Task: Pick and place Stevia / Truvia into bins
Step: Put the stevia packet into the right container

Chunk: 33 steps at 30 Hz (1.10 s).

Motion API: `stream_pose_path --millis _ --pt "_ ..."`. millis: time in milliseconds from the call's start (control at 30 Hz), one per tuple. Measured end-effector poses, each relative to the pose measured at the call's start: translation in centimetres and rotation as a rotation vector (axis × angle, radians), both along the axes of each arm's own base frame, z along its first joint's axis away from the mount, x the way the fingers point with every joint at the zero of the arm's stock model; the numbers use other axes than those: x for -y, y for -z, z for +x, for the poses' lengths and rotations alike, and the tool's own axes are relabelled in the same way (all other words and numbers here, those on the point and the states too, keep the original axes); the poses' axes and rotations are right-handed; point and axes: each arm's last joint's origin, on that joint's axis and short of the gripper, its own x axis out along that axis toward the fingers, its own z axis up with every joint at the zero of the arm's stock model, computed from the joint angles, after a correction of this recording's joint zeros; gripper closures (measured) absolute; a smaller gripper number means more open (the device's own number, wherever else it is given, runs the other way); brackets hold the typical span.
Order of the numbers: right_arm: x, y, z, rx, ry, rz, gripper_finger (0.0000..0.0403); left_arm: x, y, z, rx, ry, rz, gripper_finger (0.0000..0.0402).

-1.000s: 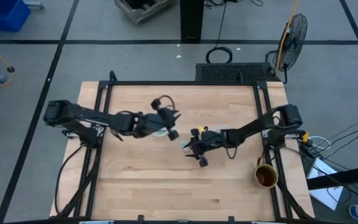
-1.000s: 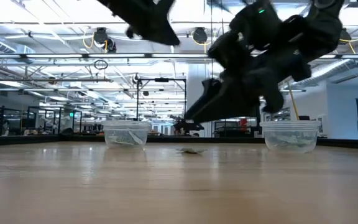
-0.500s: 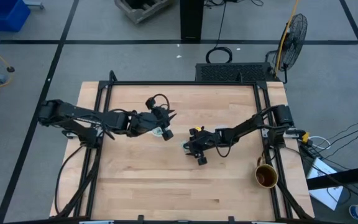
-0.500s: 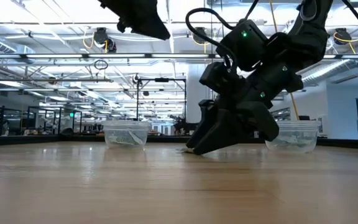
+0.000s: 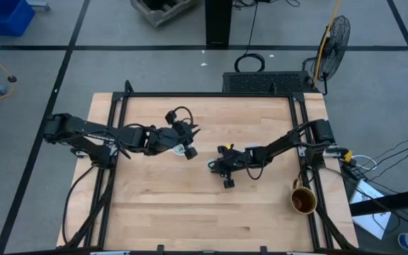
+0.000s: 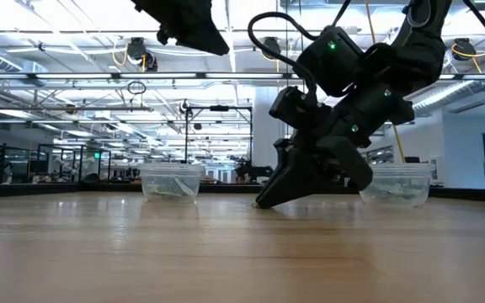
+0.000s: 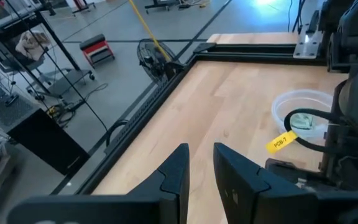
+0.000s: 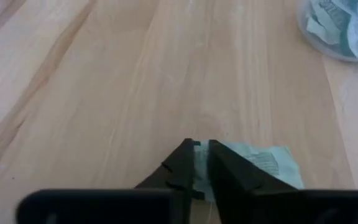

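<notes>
A pale green and white Stevia packet [image 8: 260,163] lies flat on the wooden table near its middle. My right gripper [image 8: 201,163] is down on it [image 6: 262,202], shut on its near edge. Two clear bins with packets inside stand behind, one toward the left [image 6: 172,181] and one toward the right [image 6: 394,183]. One bin also shows in the right wrist view [image 8: 340,25] and one in the left wrist view [image 7: 303,118]. My left gripper [image 5: 192,151] hangs above the table left of centre, its fingers [image 7: 179,171] a little apart with nothing between them. My right gripper pinches the packet's edge [image 8: 229,155] between its two fingertips. The fingers come slanting down from the table's right side, tips at the tabletop. The packet lies flat on the wood, and most of it stretches out beside the fingers.
A brown mug [image 5: 303,200] stands at the table's right edge. Black frame rails [image 5: 119,106] run along the left, right and far sides. Bare wood lies toward the near edge [image 5: 190,219].
My right gripper has come down from above the table until its fingertips reach the packet, and in the low view its fingers stand closer together than before. My left gripper has drawn back a little toward the table's left edge, then kept still.
</notes>
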Motion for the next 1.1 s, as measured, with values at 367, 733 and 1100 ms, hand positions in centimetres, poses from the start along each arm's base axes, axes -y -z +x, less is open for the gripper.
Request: stream_pose_path --millis 367,733,1100 --pt "-0.1 -3.7 -1.1 0.018 0.018 -0.014 0.04 0.0 0.5 -0.2 -0.029 -0.021 -0.038 0.0323" --pt "0.2 -10.6 -7.5 -0.166 0.144 0.112 0.0401 0.0 0.6 -0.3 -0.036 -0.028 -0.051 0.0323" --pt "1.0 -9.4 -13.7 -0.236 0.382 0.131 0.0402 0.0 0.6 -0.3 -0.038 -0.027 -0.049 0.0323"
